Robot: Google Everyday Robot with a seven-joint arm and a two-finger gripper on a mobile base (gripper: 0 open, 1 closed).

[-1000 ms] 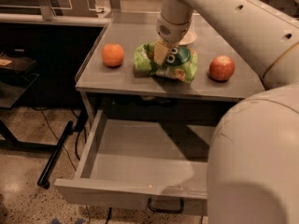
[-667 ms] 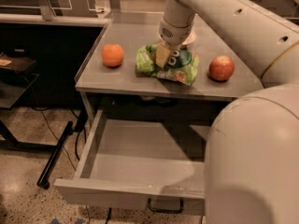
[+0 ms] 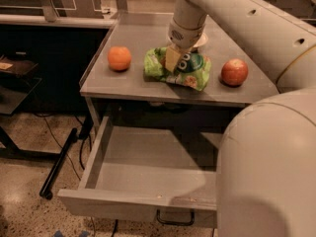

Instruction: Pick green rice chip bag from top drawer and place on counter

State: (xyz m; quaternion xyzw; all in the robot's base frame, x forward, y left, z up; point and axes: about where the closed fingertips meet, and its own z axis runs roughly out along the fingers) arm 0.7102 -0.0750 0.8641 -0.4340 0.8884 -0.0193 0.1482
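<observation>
The green rice chip bag lies crinkled on the counter, near its middle. My gripper reaches down from above onto the bag's upper left part and is opening there, with one pale finger showing against the bag. The top drawer stands pulled open below the counter, with nothing in it and its dark handle at the front.
An orange sits on the counter left of the bag and a red apple to its right. A white dish shows behind my arm. My pale arm and body cover the right side. Dark shelving stands to the left.
My gripper and the bag have shifted slightly to the right together on the counter. The orange, apple and drawer have not moved.
</observation>
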